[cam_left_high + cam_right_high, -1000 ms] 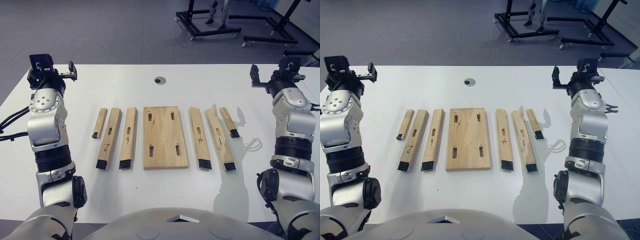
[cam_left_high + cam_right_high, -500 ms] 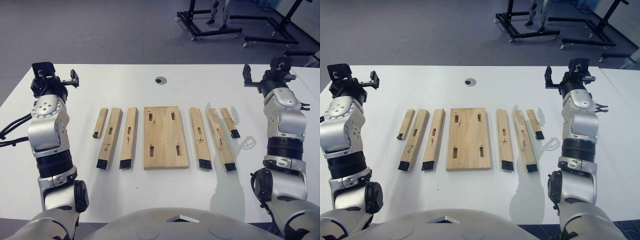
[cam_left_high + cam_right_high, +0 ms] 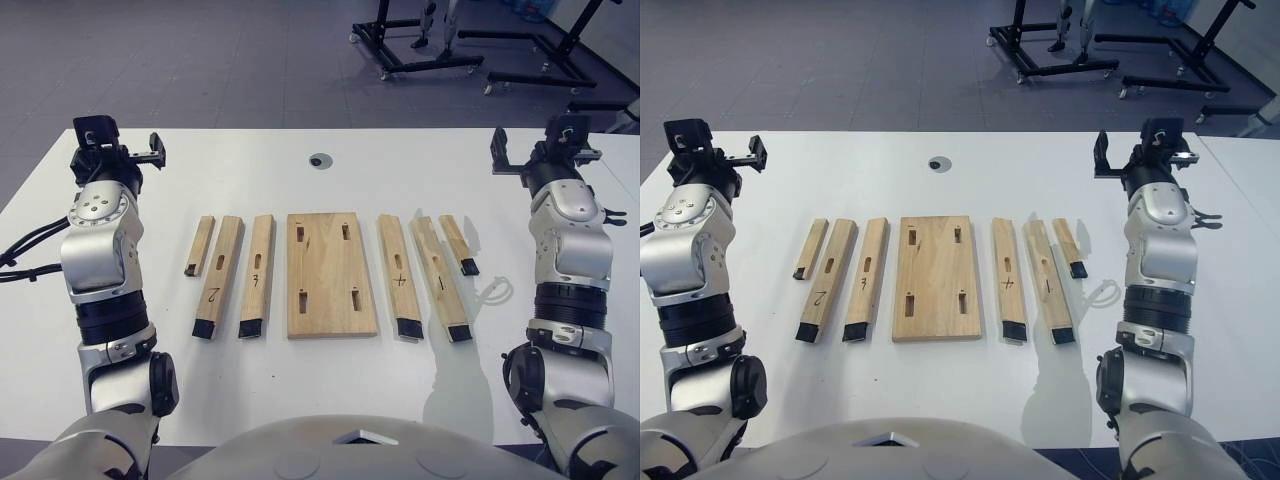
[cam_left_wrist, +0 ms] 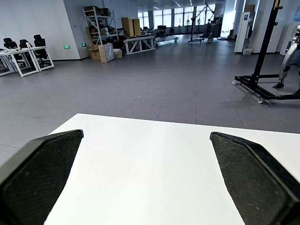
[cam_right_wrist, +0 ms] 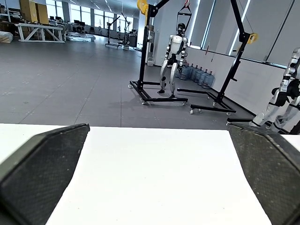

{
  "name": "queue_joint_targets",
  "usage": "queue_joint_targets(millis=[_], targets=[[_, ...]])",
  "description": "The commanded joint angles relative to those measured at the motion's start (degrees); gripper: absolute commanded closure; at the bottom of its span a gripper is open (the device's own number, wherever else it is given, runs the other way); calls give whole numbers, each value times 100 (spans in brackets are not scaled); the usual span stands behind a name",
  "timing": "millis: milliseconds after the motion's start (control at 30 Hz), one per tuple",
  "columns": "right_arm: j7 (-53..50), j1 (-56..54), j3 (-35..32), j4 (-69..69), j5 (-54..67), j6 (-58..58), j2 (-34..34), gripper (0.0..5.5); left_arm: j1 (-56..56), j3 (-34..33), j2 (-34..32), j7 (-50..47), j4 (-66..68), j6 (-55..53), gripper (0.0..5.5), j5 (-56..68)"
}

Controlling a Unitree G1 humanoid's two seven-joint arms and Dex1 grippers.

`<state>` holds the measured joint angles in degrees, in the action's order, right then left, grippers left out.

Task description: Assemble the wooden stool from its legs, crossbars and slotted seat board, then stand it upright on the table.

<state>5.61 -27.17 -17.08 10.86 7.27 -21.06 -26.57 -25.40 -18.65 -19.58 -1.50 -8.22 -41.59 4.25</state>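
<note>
Both arms have edged inward over the table's [image 3: 400,160] far corners; left claw [image 4: 146,136] and right claw [image 5: 159,129] gape wide, empty; the seat board [image 3: 331,273] lies flat mid-table, unmoved — assembly not yet begun.

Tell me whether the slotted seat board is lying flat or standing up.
Lying flat: the seat board rests on the table, its four slots facing up and empty.

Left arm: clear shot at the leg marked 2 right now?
Probably yes. The left gripper is open and empty over the far-left part of the table; the leg marked 2 lies flat, with nothing on or over it.
</note>
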Motion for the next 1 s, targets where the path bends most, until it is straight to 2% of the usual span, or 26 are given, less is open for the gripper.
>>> queue_joint_targets(millis=[33, 333, 733, 900, 1000], targets=[[66, -7, 39, -46, 36, -31, 43, 10, 76, 52, 24, -16, -32, 89, 55, -30], [116, 31, -21, -34, 98, -64, 57, 10, 105, 128, 1, 5, -18, 240, 55, -88], [593, 333, -104, -560, 382, -855, -261, 10, 306, -196, -23, 3, -160, 76, 55, 27], [1002, 1003, -56, -1253, 608, -1754, -455, 10, 700, -375, -92, 146, -411, -151, 55, 115], [1350, 1410, -299, -1633, 1004, -2586, -640, 10, 1013, -608, -96, 192, -651, -355, 55, 222]])
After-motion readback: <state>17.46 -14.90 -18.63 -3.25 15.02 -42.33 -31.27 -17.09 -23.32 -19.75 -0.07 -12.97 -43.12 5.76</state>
